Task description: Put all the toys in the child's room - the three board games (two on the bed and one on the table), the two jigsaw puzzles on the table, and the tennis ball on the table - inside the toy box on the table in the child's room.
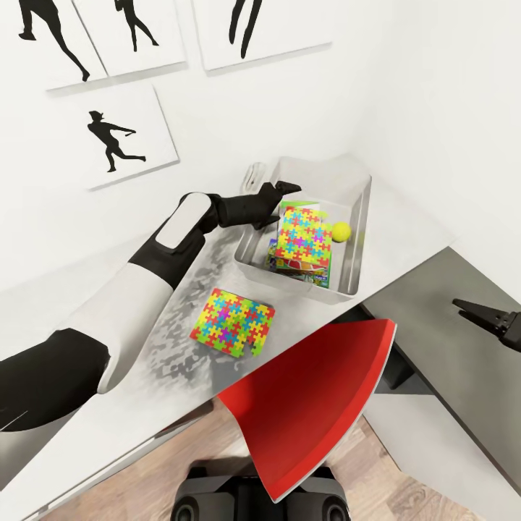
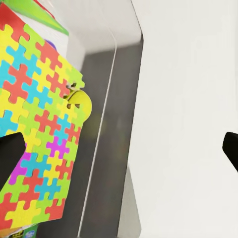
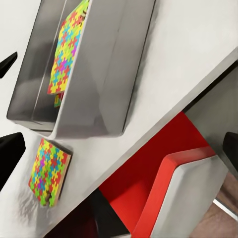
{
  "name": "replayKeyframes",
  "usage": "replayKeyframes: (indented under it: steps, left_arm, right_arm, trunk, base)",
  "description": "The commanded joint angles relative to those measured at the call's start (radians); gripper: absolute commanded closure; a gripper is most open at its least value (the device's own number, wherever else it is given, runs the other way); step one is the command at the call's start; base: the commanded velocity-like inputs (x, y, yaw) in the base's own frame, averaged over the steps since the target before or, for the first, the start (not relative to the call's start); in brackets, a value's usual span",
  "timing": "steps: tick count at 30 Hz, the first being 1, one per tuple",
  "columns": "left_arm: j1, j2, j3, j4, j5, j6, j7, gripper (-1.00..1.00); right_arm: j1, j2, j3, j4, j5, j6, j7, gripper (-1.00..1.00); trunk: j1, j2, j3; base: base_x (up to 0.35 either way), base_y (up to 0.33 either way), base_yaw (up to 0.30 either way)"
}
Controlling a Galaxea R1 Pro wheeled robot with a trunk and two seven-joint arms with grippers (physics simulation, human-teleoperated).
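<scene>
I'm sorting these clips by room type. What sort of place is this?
Probably a child's room: baseball-player silhouette prints on the white wall, a jigsaw puzzle on the table, and a toy box holding toys.

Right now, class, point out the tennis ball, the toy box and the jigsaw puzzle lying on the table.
tennis ball [image 1: 341, 231], head view, its centre.
toy box [image 1: 359, 239], head view, right wall.
jigsaw puzzle on the table [image 1: 233, 322], head view, middle of its face.

clear: table [image 1: 174, 340] around loose puzzle [image 1: 233, 322] | blocked: red chair [image 1: 311, 405] at edge, toy box [image 1: 353, 239] walls
</scene>
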Motion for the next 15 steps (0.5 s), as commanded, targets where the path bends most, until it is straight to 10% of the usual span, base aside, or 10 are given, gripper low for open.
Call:
replayKeyframes:
  steps: [1, 15]
  left_arm:
    - [-0.001, 0.000, -0.001, -0.004, 0.010, 0.001, 0.009, -1.00]
    - [0.023, 0.004, -0.002, -0.093, 0.009, 0.002, 0.021, -1.00]
  right_arm:
    - [-0.001, 0.000, -0.001, 0.000, 0.006, 0.005, 0.007, -1.00]
    - [0.001, -0.001, 0.002, -0.001, 0.005, 0.005, 0.005, -1.00]
  trunk:
    - [0.001, -0.002, -0.001]
    - [0.001, -0.002, -0.001]
  base:
    - [0.000, 0.000, 0.000]
    - [-0.069, 0.000, 0.000]
